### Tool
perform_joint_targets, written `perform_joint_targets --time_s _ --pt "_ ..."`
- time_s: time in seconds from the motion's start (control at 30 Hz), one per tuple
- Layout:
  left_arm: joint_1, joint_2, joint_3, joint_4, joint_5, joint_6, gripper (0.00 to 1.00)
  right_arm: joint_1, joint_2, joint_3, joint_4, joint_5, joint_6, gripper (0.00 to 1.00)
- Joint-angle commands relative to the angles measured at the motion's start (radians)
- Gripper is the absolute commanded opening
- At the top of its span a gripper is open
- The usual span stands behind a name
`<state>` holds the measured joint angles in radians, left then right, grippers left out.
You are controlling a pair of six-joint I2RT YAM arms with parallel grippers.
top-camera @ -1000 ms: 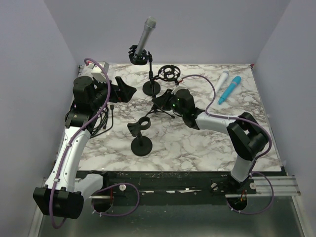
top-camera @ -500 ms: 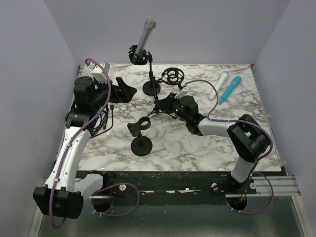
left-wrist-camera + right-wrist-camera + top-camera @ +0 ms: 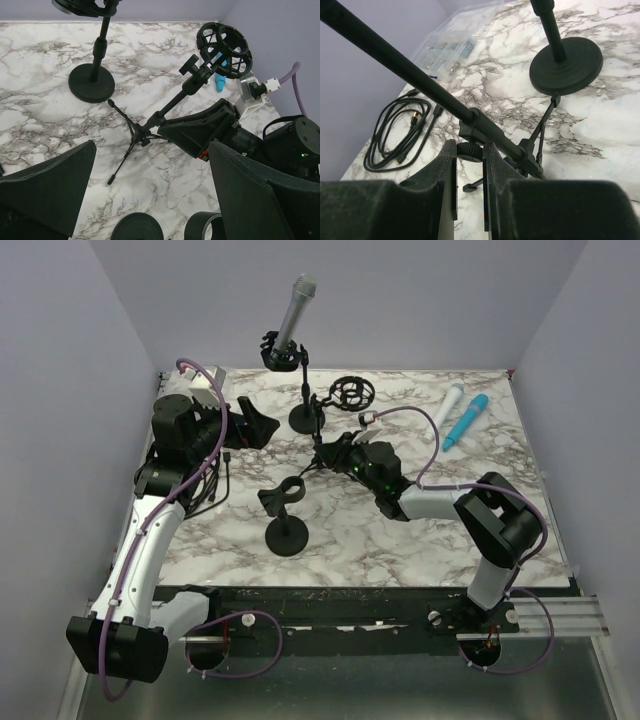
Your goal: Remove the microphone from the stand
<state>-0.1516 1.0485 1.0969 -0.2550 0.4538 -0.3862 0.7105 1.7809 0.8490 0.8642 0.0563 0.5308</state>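
3 microphones, 3 stands and 2 arms share a marble worktop. The grey microphone sits in the clip of the far round-based stand at the worktop's back edge. Its long axis is almost upright, head up, leaning slightly right. A white microphone and a blue microphone lie side by side at the far right. A second round-based stand sits nearer. The left gripper gapes wide, holding nothing. The right gripper is closed, tips at the tripod stand pole joint.
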Motion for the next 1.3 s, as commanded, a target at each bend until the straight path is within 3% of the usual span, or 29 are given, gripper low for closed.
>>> perform_joint_targets --time_s 0.0,0.37,0.73,1.07,1.13,1.27 --pt "-0.012 0.013 -0.009 0.014 -0.014 0.017 0.99 0.018 0.038 -0.014 -0.174 0.158 -0.167 0.01" --pt "-0.016 0.014 -0.008 0.010 -0.012 0.016 0.99 0.068 0.029 0.000 -0.221 0.458 -0.518 0.01" --pt "-0.017 0.017 -0.006 0.011 -0.013 0.017 0.99 0.192 0.146 0.129 -0.275 0.602 -0.980 0.01" --pt "-0.017 0.016 -0.008 0.011 -0.021 0.018 0.99 0.229 0.156 0.194 -0.315 0.622 -1.087 0.01" --pt "-0.018 0.018 -0.008 0.009 -0.023 0.020 0.98 0.228 0.138 0.214 -0.359 0.601 -1.038 0.06" --pt "-0.017 0.019 -0.008 0.008 -0.024 0.021 0.99 0.228 0.070 0.218 -0.411 0.548 -0.901 0.34"
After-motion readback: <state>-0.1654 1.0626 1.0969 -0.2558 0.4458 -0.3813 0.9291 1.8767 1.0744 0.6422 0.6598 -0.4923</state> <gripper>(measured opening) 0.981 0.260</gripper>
